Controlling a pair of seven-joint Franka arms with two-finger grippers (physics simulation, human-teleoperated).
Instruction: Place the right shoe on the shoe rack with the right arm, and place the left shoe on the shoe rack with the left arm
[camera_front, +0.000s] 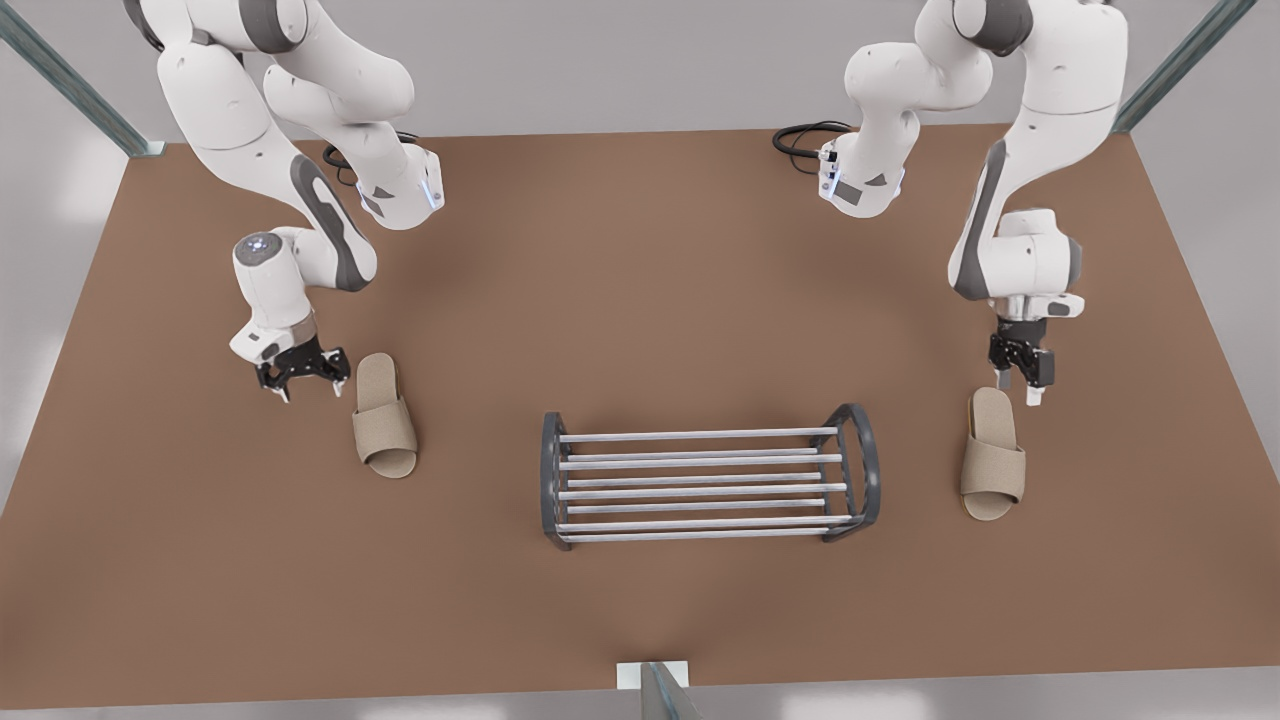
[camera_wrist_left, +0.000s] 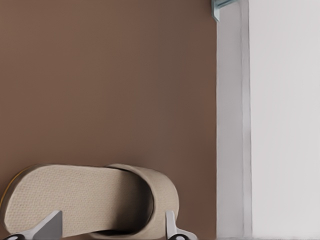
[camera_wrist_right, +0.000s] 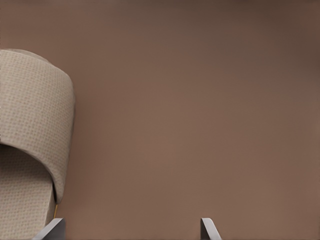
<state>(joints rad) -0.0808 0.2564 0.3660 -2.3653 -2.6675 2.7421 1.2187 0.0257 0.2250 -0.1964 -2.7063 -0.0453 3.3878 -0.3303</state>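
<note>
The shoe rack (camera_front: 700, 435), a dark frame with silver bars, stands empty at the table's front middle. The right shoe (camera_front: 385, 415), a beige slipper, lies flat at the front view's left, toe toward the front edge. My right gripper (camera_front: 303, 388) hovers open just beside its heel, on the outer side; in the right wrist view the right shoe (camera_wrist_right: 35, 125) lies off to one side of the right gripper (camera_wrist_right: 129, 225). The left shoe (camera_front: 993, 455) lies at the front view's right. My left gripper (camera_front: 1020, 388) is open above its heel end; the left shoe (camera_wrist_left: 95, 200) shows by the left gripper (camera_wrist_left: 112, 222).
The brown table (camera_front: 640, 280) is bare between the rack and the arm bases. Black cables (camera_front: 800, 135) lie at the back edge. A metal post (camera_front: 655, 690) stands at the front edge's middle. The table edge (camera_wrist_left: 218, 125) runs just beyond the left shoe's toe.
</note>
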